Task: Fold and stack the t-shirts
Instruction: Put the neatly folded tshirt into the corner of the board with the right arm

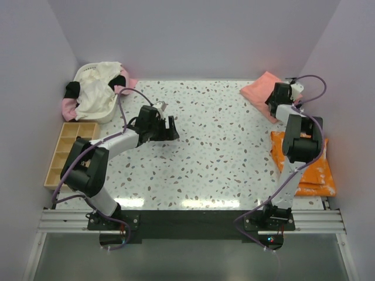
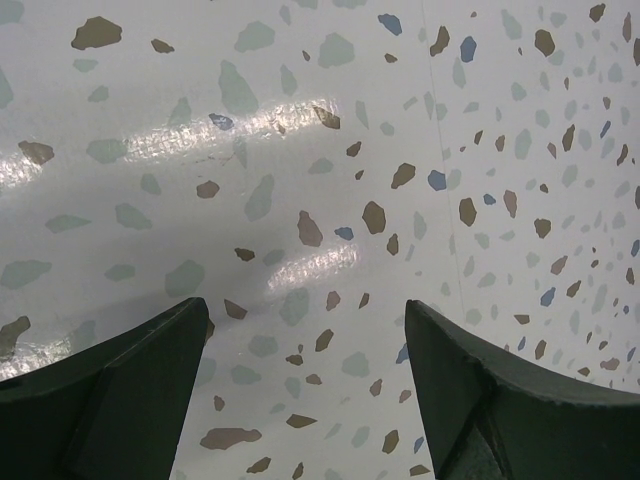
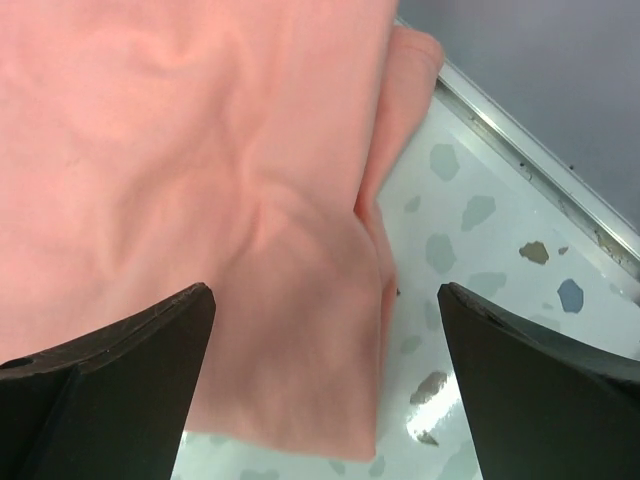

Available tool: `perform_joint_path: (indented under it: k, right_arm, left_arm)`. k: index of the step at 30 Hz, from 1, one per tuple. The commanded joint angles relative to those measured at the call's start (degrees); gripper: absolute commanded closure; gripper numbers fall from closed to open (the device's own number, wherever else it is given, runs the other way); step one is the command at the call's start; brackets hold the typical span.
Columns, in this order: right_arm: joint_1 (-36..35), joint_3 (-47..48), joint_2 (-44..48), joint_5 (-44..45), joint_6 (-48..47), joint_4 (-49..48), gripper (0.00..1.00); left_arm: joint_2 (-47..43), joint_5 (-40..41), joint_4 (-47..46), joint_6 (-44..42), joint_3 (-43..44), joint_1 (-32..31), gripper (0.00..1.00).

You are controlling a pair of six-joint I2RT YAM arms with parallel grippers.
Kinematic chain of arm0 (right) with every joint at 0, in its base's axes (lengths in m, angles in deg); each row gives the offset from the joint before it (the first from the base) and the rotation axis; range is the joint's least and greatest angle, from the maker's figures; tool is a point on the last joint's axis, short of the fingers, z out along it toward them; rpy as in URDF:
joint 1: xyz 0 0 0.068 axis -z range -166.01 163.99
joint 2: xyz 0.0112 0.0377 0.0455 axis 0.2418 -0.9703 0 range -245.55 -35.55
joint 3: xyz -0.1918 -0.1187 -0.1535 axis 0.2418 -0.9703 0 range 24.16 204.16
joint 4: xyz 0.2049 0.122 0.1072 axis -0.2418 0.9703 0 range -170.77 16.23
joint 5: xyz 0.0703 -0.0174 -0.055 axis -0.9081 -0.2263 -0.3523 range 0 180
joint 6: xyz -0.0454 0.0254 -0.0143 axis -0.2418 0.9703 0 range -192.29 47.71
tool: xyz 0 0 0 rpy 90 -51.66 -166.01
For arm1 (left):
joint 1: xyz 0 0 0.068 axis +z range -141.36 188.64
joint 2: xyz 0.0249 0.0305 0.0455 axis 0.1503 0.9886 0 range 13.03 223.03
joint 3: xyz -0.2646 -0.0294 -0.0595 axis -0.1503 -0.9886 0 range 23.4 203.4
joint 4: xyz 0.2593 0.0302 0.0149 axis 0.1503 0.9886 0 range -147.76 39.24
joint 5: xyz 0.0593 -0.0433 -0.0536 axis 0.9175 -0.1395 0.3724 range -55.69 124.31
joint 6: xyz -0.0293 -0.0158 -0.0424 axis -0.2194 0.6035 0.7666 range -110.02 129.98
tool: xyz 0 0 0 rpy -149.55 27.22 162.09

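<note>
While right gripper gapes over salmon t-shirt, left gripper — jaws apart — above table.

In the tabletop's far left corner a basket holds a heap of t-shirts. A divided tray lies just before it at the left edge. A folded t-shirt lies far right, with a second t-shirt nearer, along the right edge.

Left pincer, dark fingers wide apart, above glossy speckled tabletop
</note>
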Motion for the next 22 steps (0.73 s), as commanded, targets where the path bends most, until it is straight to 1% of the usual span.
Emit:
perform_joint_path:
  k: [1,2,4,5,6,8,10,11,12,13,14,16,19,20,21,22]
  right_arm:
    - [-0.4,-7.5,7.7,-4.7,-0.8,-14.8,0.01]
    - [-0.8,-10.2,8.7,-5.5,-1.0,-16.0,0.01]
    - [-1.2,-12.5,11.5,-9.1,-1.1,-17.5,0.01]
    - [-2.2,-13.9,12.5,-12.9,-1.0,-16.8,0.01]
    - [-3.0,-14.5,13.3,-14.9,-1.4,-16.2,0.01]
    - [-6.0,-15.8,16.2,-17.9,-2.7,-12.6,0.01]
    - [-8.1,-16.5,18.9,-19.2,-3.3,-9.0,0.01]
    - [-11.8,-16.9,19.7,-19.0,-3.7,-7.7,0.01]
    - [-13.4,-16.9,20.5,-18.1,-4.6,-6.3,0.01]
    - [-14.8,-16.8,21.9,-17.7,-4.8,-2.7,0.01]
    - [-17.4,-17.2,22.5,-16.9,-5.1,-1.3,0.01]
    - [-19.5,-17.4,23.9,-16.6,-5.3,2.6,0.01]
    - [-24.1,-20.4,27.5,-16.9,-7.3,3.5,0.01]
    - [-26.4,-22.7,30.2,-17.2,-7.2,3.3,0.01]
    - [-27.3,-23.7,31.6,-18.5,-7.0,3.1,0.01]
    - [-28.3,-24.9,32.5,-21.7,-7.4,2.7,0.01]
  left_arm:
    - [-1.8,-1.1,-3.0,0.1,1.7,-0.2,0.15]
    - [-1.8,-1.1,-3.1,0.1,1.7,-0.1,0.15]
    - [-2.2,-1.4,-3.1,0.1,1.6,-0.1,0.15]
    - [-2.6,-1.4,-3.1,0.1,1.4,-0.1,0.15]
    - [-2.7,-1.1,-5.0,0.2,1.2,-0.1,0.15]
    - [-3.3,-0.4,-5.1,-0.1,1.0,-0.1,0.15]
    - [-3.9,0.7,-5.0,-0.5,0.8,-0.2,0.15]
    - [-4.9,1.3,-4.9,-0.5,0.8,-0.1,0.15]
    - [-5.5,2.5,-4.9,-0.6,0.8,-0.1,0.15]
    - [-6.0,3.1,-4.8,-1.0,0.8,-0.1,0.15]
    - [-7.0,3.4,-4.7,-1.1,0.8,-0.1,0.15]
    - [-7.8,3.9,-4.4,-1.3,1.0,-0.1,0.15]
    - [-9.1,4.1,-4.0,-1.4,1.5,-0.1,0.15]
    - [-9.6,4.3,-4.0,-1.4,1.5,-0.1,0.15]
    - [-10.0,5.0,-2.1,-1.4,2.0,-0.1,0.15]
    - [-10.4,5.6,-0.6,-1.6,2.3,-0.1,0.14]
